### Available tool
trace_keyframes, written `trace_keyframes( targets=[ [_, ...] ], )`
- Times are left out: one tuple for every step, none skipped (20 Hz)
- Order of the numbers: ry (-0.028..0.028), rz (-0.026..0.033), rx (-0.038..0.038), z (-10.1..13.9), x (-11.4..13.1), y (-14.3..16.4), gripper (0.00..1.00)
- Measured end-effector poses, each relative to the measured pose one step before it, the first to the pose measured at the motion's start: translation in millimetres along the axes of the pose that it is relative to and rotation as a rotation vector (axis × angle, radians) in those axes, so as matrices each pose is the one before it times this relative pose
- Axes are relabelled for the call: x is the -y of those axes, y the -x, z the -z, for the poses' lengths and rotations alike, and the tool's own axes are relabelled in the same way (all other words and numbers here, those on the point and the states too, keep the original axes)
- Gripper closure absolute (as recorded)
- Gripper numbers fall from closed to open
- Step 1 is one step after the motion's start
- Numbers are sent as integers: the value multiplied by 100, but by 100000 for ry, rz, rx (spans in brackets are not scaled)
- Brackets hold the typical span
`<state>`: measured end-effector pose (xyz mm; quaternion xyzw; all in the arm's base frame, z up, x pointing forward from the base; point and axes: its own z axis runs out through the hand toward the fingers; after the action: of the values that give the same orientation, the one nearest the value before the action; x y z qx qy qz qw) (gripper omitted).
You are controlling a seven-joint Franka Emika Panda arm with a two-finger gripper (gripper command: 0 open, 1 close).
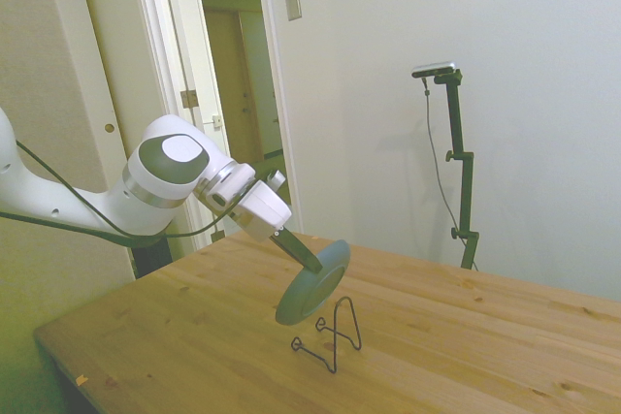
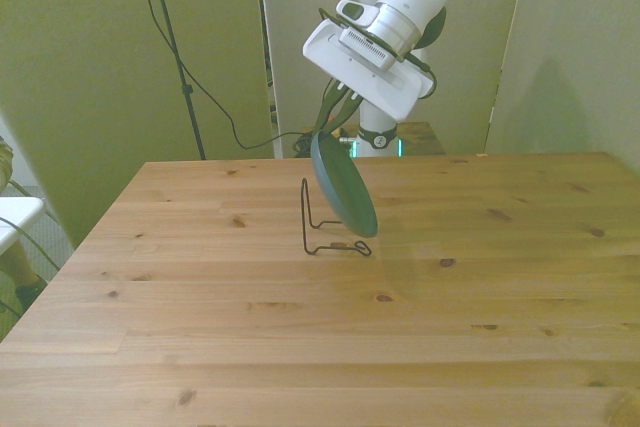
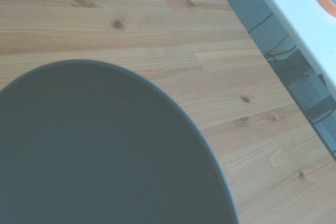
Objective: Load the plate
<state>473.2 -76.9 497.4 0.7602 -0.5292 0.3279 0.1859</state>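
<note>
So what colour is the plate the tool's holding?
Matte teal blue-grey, plain; the plate shows best in the wrist view.

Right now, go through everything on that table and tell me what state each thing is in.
plate: held by its upper rim, lifted and tilted on edge, just above the stand.
tool: shut on the plate's rim.
wire stand: upright on the table, nothing seated in it yet.
table: bare wood apart from the stand.
door: open, behind the arm in the side view.
</note>
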Motion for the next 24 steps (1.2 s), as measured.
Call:
trace_keyframes(
  targets=[
    [557, -603, -954, 53, 14, 135, 100],
    [692, -716, -991, 45, -1, 116, 100],
    [862, -721, -643, 23, -29, 110, 100],
    [885, -645, -473, 58, -38, 99, 100],
    [787, -388, -738, 56, -61, 35, 100],
    [659, -335, -687, 56, -59, 8, 100],
    [932, -467, -466, 0, -93, 3, 100],
    [761, -421, -328, -49, -79, -6, 100],
    [725, -265, -465, -65, -78, -19, 100],
    [717, -243, -537, -69, -77, -27, 100],
    [855, -193, -317, -71, -91, -14, 100],
    [698, -211, -326, -75, -57, 4, 100],
    [713, -72, -274, -84, -32, 53, 100],
    [585, -69, -429, -82, 13, 69, 100],
    [333, -127, -417, -88, 47, 62, 100],
    [467, 42, -208, -121, 67, 91, 100],
    [710, -34, -262, -131, 78, 85, 100],
    [589, 65, -85, -138, 114, 79, 100],
    [328, 134, -5, -144, 162, 100, 100],
    [225, 187, -14, -130, 164, 114, 100],
    [265, 143, 21, -183, 159, 103, 100],
    [315, 223, 77, -205, 148, 113, 100],
    [300, 175, 64, -215, 148, 68, 100],
    [264, 108, 87, -190, 131, 32, 100]
  ],
)
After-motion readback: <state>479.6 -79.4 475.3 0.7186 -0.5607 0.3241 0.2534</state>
